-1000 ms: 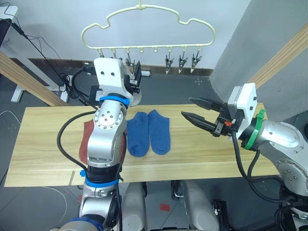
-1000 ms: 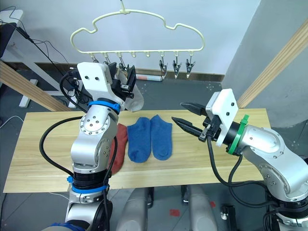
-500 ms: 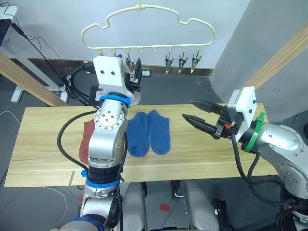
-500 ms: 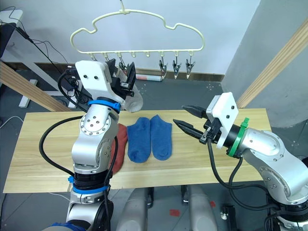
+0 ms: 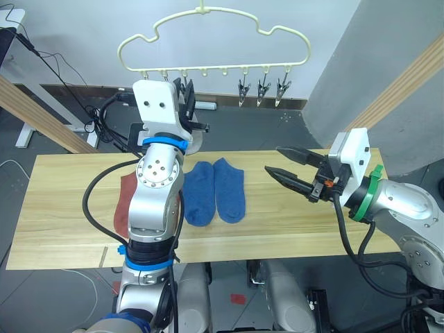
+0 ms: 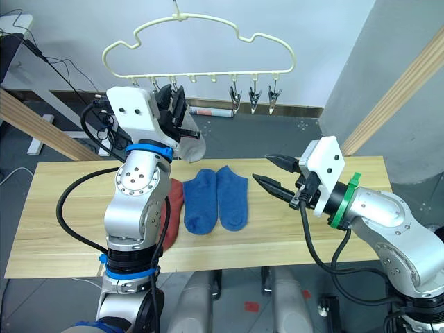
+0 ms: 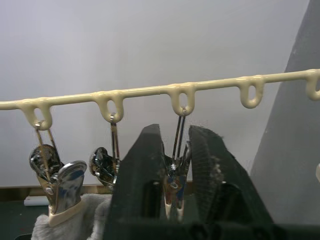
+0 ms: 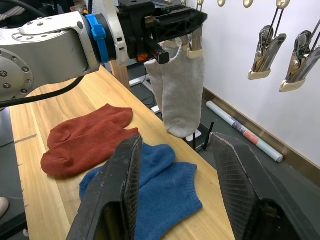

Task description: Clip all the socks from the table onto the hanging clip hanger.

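The pale yellow clip hanger [image 7: 145, 91] hangs above the far edge of the table [image 5: 69, 187]. Two light grey socks [image 8: 182, 95] dangle from its leftmost clips. My left gripper [image 5: 189, 104] is raised to the bar, its fingers shut on the third metal clip [image 7: 175, 165], beside those grey socks. Two blue socks [image 5: 215, 191] lie flat side by side mid-table. Two rust-red socks [image 8: 85, 140] lie left of them, partly hidden behind my left arm. My right gripper [image 5: 272, 159] hovers open over the table, just right of the blue socks, holding nothing.
Three free clips [image 5: 262, 89] hang at the bar's right end. Slanted wooden poles stand at the left [image 5: 35, 114] and the right [image 5: 409, 76]. Cables and a paper roll [image 6: 208, 110] lie on the floor behind the table.
My left gripper has turned and risen slightly against the hanger's third clip. My right gripper has drifted a little to the right, still open.
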`<state>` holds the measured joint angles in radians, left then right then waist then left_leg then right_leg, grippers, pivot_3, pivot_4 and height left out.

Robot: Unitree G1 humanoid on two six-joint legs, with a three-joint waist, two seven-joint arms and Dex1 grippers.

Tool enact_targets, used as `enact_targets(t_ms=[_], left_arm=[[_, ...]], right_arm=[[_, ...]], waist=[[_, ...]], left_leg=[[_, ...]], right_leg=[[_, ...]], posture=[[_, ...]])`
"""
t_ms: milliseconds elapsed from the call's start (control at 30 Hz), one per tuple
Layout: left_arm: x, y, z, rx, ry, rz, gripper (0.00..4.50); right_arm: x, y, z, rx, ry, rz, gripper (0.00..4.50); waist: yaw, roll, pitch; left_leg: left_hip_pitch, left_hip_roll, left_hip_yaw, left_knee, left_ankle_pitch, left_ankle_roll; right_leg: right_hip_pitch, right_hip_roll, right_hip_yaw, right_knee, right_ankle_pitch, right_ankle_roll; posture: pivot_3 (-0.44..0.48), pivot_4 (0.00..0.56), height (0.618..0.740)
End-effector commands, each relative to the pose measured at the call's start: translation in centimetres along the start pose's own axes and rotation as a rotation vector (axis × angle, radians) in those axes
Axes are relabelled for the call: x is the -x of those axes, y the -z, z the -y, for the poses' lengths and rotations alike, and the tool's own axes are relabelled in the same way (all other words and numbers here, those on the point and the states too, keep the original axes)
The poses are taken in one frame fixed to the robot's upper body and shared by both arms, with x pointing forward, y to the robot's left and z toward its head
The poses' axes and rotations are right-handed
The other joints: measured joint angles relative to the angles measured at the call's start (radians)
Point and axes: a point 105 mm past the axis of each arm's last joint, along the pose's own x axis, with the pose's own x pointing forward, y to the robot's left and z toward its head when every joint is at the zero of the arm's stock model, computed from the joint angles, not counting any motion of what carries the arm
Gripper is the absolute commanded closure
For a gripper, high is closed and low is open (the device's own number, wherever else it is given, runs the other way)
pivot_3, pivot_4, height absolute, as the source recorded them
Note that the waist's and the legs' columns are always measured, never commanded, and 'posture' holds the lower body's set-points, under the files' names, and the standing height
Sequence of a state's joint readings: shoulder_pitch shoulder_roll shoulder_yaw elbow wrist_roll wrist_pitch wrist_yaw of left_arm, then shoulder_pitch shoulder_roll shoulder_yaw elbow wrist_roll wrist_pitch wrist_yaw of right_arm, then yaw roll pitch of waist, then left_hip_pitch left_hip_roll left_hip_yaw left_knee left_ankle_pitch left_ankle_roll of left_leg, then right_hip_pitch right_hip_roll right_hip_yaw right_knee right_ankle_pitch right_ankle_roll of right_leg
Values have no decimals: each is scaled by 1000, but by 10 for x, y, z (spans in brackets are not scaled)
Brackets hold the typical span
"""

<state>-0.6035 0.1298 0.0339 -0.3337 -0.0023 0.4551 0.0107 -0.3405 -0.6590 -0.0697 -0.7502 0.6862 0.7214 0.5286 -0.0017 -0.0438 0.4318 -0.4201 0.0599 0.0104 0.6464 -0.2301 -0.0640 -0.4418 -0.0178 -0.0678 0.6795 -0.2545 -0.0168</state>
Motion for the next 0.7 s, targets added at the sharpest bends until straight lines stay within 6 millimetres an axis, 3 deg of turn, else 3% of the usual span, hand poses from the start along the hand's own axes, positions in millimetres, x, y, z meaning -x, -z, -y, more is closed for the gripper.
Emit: enact_targets(t_ms=[33,300,433,500,700], left_arm=[[2,-11,0,-11,-13,44,4400],[2,-14,-1,-17,-8,53,4495],[2,-14,-3,-15,-3,48,4495],[2,-15,-2,-8,11,45,4495],[-1,-20,0,21,75,41,4500]], right_arm=[[4,-13,-3,54,3,40,2266],[2,-11,-2,52,8,38,2266],[1,1,2,59,52,-11,2266],[-1,16,6,43,99,-66,2266],[-29,60,23,12,301,-160,315]], waist=[[0,0,0],[0,0,0],[0,0,0],[0,0,0],[-2,0,0]], left_leg=[[0,0,0,0,0,0],[0,0,0,0,0,0],[0,0,0,0,0,0],[0,0,0,0,0,0],[1,0,1,0,0,-1]], right_leg=[[0,0,0,0,0,0],[0,0,0,0,0,0],[0,0,0,0,0,0],[0,0,0,0,0,0],[-1,0,1,1,0,0]], posture=[[-90,421,740],[-82,423,740],[-76,423,740],[-76,423,740],[-51,437,740]])
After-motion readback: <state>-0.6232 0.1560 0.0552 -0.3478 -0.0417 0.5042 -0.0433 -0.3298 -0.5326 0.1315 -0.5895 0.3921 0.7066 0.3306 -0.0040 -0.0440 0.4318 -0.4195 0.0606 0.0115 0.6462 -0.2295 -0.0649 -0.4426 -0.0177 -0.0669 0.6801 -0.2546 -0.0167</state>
